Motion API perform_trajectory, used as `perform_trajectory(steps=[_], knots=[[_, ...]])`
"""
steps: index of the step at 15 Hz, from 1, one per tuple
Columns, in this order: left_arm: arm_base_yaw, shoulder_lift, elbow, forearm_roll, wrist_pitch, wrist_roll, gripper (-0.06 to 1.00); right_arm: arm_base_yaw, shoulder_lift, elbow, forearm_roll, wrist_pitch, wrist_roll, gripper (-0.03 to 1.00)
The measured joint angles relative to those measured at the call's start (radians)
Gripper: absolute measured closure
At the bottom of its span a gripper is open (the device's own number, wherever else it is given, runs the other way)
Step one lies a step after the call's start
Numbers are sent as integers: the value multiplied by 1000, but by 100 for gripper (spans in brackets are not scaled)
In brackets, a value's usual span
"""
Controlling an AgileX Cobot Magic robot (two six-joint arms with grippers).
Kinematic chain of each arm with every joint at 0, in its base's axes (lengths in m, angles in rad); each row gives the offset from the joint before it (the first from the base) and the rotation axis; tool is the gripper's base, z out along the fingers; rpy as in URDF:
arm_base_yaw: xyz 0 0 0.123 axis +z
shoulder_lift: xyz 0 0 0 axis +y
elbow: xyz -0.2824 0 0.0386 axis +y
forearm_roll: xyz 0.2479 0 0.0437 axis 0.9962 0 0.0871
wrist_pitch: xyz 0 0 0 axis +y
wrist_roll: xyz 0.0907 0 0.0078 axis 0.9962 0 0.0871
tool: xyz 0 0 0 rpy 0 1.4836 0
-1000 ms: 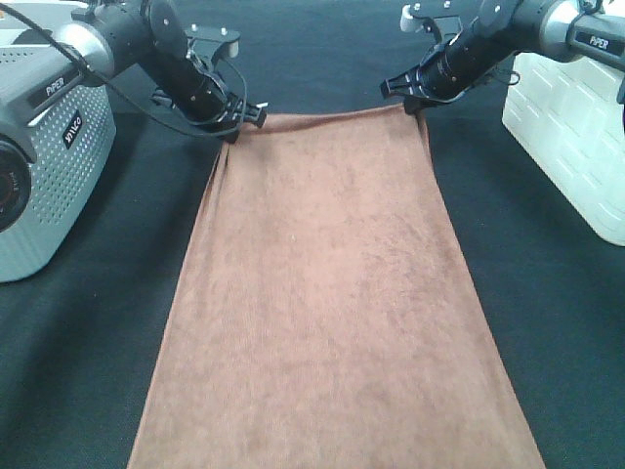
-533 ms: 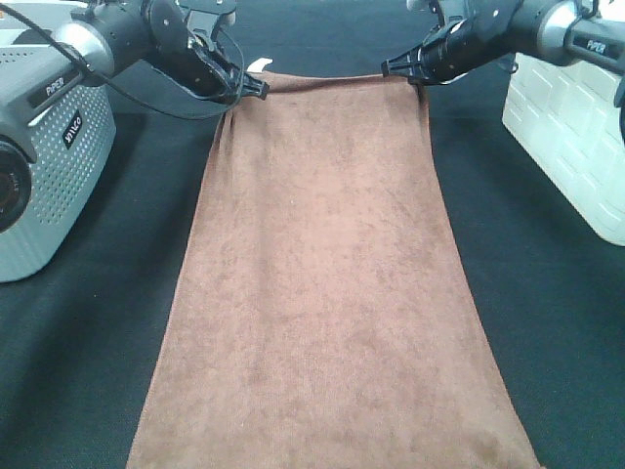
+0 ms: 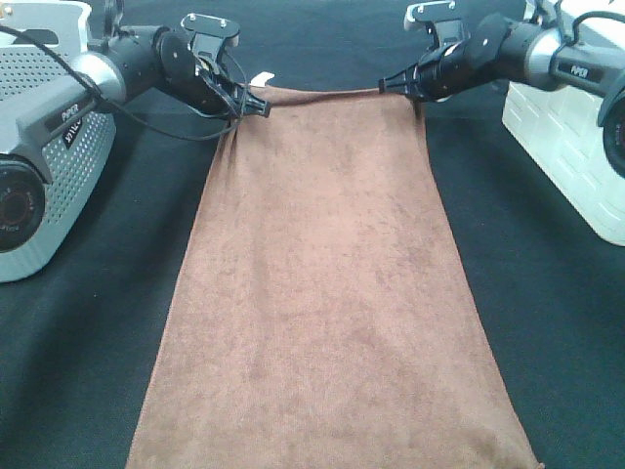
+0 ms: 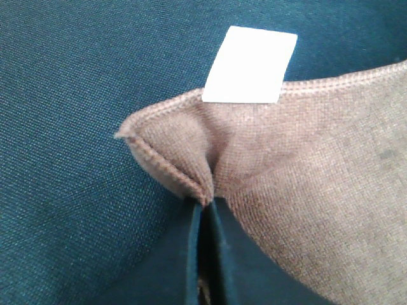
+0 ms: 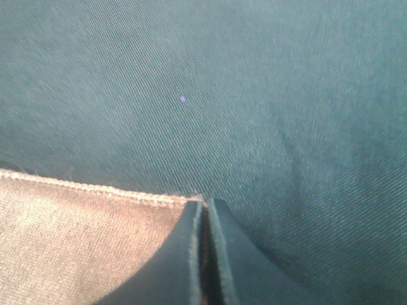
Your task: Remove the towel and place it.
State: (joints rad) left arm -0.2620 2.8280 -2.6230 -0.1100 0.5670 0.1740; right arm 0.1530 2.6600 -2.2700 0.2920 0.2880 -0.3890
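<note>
Right now the towel — brown, plush, with stitched hems — lies stretched along the dark cloth-covered bench, its long axis running from the far edge toward the near edge, where it passes out of sight. Both far corners are pinched. The left gripper is clamped tight on the far-left corner, bunching the pile into a fold; the right gripper is clamped on the far-right corner. Only the left wrist view shows the small white tag clearly — a flat rectangle sewn at the hem.
</note>
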Motion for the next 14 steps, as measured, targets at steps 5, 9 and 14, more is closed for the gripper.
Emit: perform_trajectory(steps=[5,9,14], knots=[[0,43,0,-16,-103,0,93,0,52,0,21,-87,-6,95],[0,60,0,-32,-140,0,93,0,71,0,37,-109,-9,90],[0,95,0,-42,-186,0,79,0,98,0,35,-132,-9,62]])
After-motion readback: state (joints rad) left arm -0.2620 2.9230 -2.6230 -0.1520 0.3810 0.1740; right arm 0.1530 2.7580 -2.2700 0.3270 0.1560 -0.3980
